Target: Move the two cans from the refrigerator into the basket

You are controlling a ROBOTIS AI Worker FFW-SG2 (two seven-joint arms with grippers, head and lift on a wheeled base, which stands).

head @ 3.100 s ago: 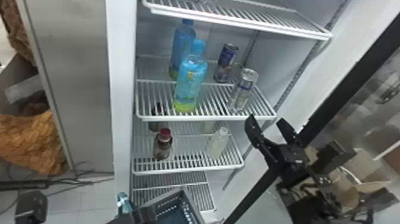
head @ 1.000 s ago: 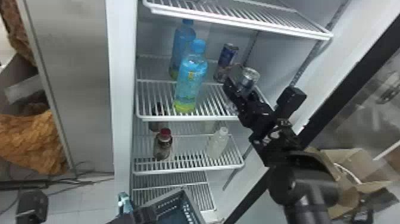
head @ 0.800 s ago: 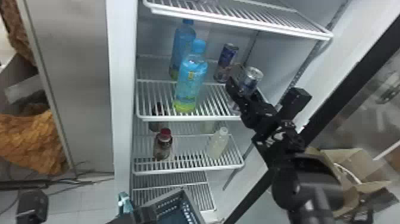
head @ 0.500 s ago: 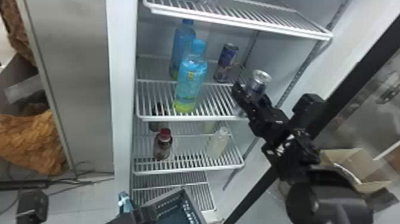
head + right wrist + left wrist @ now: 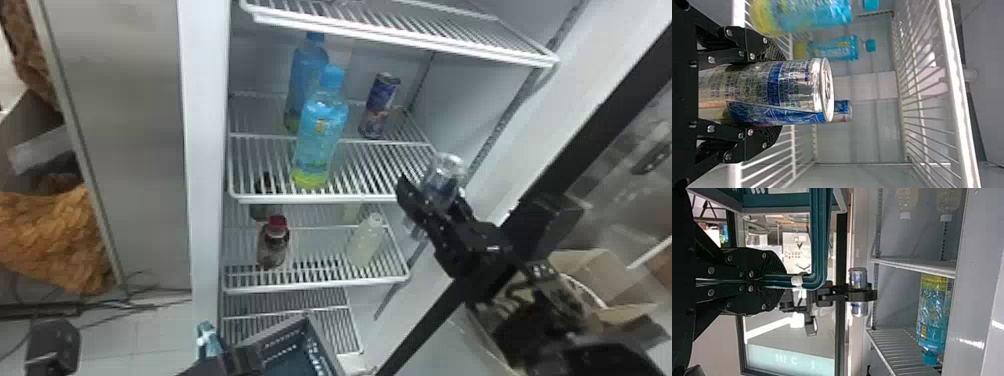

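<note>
Our right gripper (image 5: 774, 94) clamps the silver-and-blue can (image 5: 797, 84) by its sides, likely keeping it upright; lower down, our left gripper (image 5: 781, 282) pinches the basket handle (image 5: 820, 239), presumably for steadiness.

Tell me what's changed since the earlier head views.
The right pincer, open and apart from the silver can at first, has closed around it and carried it off its shelf, rightward and toward the robot. The blue can, the bottles and the basket stayed put.
</note>
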